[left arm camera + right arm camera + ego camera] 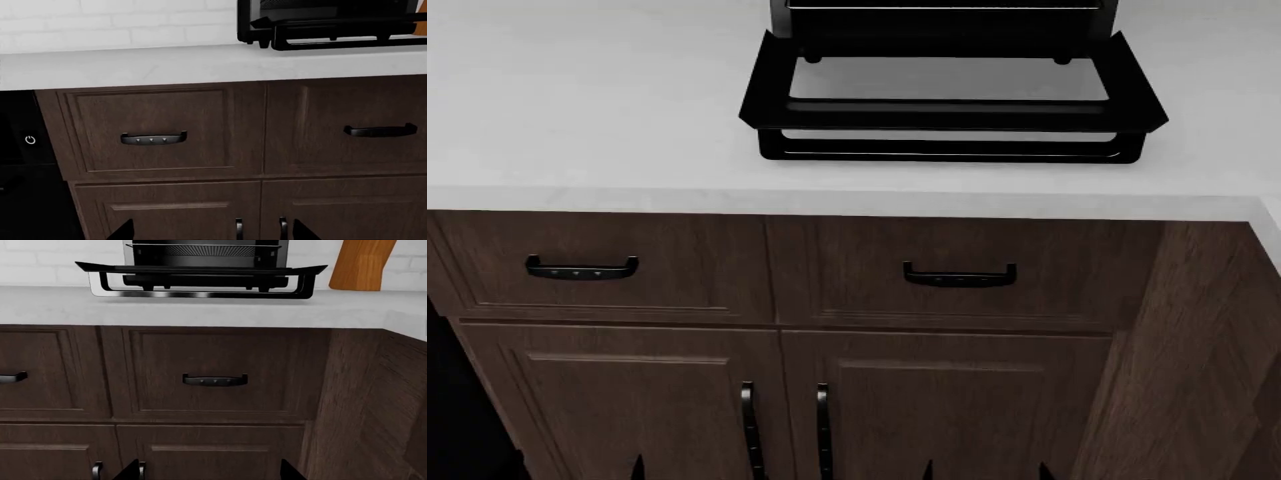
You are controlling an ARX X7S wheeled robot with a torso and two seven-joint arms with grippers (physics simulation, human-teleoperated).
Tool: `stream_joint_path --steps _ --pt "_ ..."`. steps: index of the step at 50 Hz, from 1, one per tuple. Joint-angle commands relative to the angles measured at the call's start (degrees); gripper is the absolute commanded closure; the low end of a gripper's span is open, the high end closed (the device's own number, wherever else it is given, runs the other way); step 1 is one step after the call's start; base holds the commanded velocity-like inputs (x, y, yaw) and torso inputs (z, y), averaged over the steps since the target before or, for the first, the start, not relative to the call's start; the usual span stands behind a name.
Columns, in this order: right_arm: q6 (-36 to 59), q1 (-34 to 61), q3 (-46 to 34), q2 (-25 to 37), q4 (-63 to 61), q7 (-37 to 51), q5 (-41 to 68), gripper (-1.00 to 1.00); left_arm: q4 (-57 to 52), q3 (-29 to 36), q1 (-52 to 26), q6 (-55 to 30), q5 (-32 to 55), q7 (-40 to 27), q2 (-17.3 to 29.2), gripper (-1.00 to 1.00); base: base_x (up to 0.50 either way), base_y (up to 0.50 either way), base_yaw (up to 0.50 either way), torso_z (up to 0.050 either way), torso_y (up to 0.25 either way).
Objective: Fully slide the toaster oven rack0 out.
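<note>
The black toaster oven [948, 20] stands at the back of the white counter [587, 110]. Its door [948, 80] with the grey glass pane hangs open and lies flat, towards me. In the right wrist view the oven [203, 257] shows its dark cavity, with the rack0's thin pale front edge [200, 245] inside, near the picture's top. The oven also shows in the left wrist view [333, 22]. My left gripper [212, 232] and right gripper [210, 471] are both open and empty. They are low in front of the cabinet doors, well below the counter and far from the oven.
Dark brown drawers with black handles [582, 268] [960, 275] sit under the counter, above cabinet doors with vertical handles [785, 430]. An orange-brown wooden object [360, 262] stands right of the oven. A black appliance with a power symbol [30, 140] is left of the cabinets.
</note>
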State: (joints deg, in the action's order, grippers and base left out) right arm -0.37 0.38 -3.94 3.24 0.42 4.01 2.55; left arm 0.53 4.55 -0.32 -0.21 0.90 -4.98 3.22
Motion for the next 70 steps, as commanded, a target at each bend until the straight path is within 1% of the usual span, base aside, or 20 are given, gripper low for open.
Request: stream_joint_path --steps 1,2,4,6,7,10,15,16,20,21,24,26,28,31,34,37,38,47,64,70 --pt "0.41 -0.96 1.03 -0.43 -3.62 1.37 0.49 -1.00 -4.03 -1.54 0.56 -3.11 3.53 0.47 -0.11 -1.00 0.00 0.00 0.00 0.000 0.000" --pt "3.75 -1.32 0.61 -0.20 -6.81 1.07 1.18 -1.00 -7.36 -3.07 0.32 -9.07 8.38 1.18 -0.38 -1.00 0.00 0.00 0.00 0.000 0.000" --pt "7.24 -1.48 -0.18 0.17 -11.17 1.82 0.43 -1.00 -10.57 -2.64 0.72 -10.30 7.41 0.19 0.44 -1.00 0.00 0.00 0.00 0.000 0.000" --pt "20.30 0.78 -1.25 1.47 -21.94 2.78 -2.66 -1.00 -16.09 -2.37 0.44 -14.05 6.71 -0.67 1.68 -1.00 0.00 0.00 0.00 0.000 0.000" --pt "22.14 1.32 -1.32 1.72 -23.38 3.08 -3.10 -1.00 -16.74 -2.56 0.09 -14.99 6.14 -1.70 1.73 -1.00 0.00 0.00 0.00 0.000 0.000" --pt "33.88 4.33 -0.08 2.55 -33.26 2.52 -1.54 -1.00 -22.47 -3.38 -1.75 -22.31 7.69 -2.59 2.88 -1.00 0.00 0.00 0.00 0.000 0.000" --pt "49.30 8.73 0.85 3.74 -42.86 1.92 -0.05 -1.00 -28.72 -4.13 -4.82 -32.96 9.10 -4.12 4.36 -1.00 0.00 0.00 0.00 0.000 0.000" --pt "55.46 10.71 -0.66 5.17 -45.18 2.05 -1.05 -1.00 -31.04 -4.37 -5.82 -36.17 9.35 -4.54 5.00 -1.00 0.00 0.00 0.00 0.000 0.000" --pt "67.63 16.14 -0.43 6.06 -51.66 1.02 -0.05 -1.00 -36.48 -4.95 -8.76 -44.14 10.95 -5.10 6.12 -1.00 0.00 0.00 0.00 0.000 0.000" --pt "73.50 19.45 -0.51 6.59 -54.28 0.75 0.12 -1.00 -38.18 -5.04 -10.08 -46.97 11.37 -5.29 6.61 -1.00 0.00 0.00 0.00 0.000 0.000" --pt "86.54 26.83 -1.08 7.34 -59.23 0.33 0.53 -1.00 -40.29 -3.20 -12.91 -50.37 10.79 -5.12 8.51 -1.00 0.00 0.00 0.00 0.000 0.000" --pt "90.35 29.85 -2.11 8.69 -60.02 0.83 1.86 -1.00 -41.55 -3.12 -15.00 -53.48 11.24 -4.85 9.44 -1.00 0.00 0.00 0.00 0.000 0.000" --pt "90.36 30.89 -0.89 10.61 -58.93 4.73 8.42 -1.00 -42.52 -3.22 -16.88 -56.21 11.74 -4.80 9.83 -1.00 0.00 0.00 0.00 0.000 0.000" --pt "90.34 38.81 6.40 19.80 -51.78 29.39 34.20 -1.00 -44.57 -2.48 -20.87 -59.99 12.30 -4.17 11.40 -1.00 0.00 0.00 0.00 0.000 0.000" --pt "89.82 45.13 6.32 22.94 -45.93 55.17 59.98 -1.00 -45.26 -3.15 -23.97 -62.91 13.21 -3.62 12.02 -1.00 0.00 0.00 0.00 0.000 0.000" --pt "88.96 49.46 4.78 25.06 -42.54 63.60 85.77 -1.00 -45.41 -3.24 -26.58 -65.00 13.75 -3.28 12.52 -1.00 0.00 0.00 0.00 0.000 0.000" --pt "88.51 51.40 4.03 25.81 -41.21 65.43 90.26 -1.00 -45.44 -3.31 -27.63 -65.96 14.14 -2.89 12.82 -1.00 0.00 0.00 0.00 0.000 0.000" --pt "84.05 59.34 -1.57 30.24 -37.06 75.52 102.48 -1.00 -46.44 -4.98 -32.66 -70.88 16.20 -1.57 13.76 -1.00 0.00 0.00 0.00 0.000 0.000" --pt "83.34 65.27 -6.92 31.95 -35.76 76.21 104.60 -1.00 -46.01 -6.32 -33.94 -70.66 16.88 -1.56 13.86 -1.00 0.50 0.00 0.00 0.000 0.000" --pt "82.76 64.63 -7.13 32.55 -36.47 75.69 104.28 -1.00 -46.33 -6.42 -34.05 -70.86 17.21 -1.74 13.55 -1.00 0.50 0.00 0.00 0.000 0.000"
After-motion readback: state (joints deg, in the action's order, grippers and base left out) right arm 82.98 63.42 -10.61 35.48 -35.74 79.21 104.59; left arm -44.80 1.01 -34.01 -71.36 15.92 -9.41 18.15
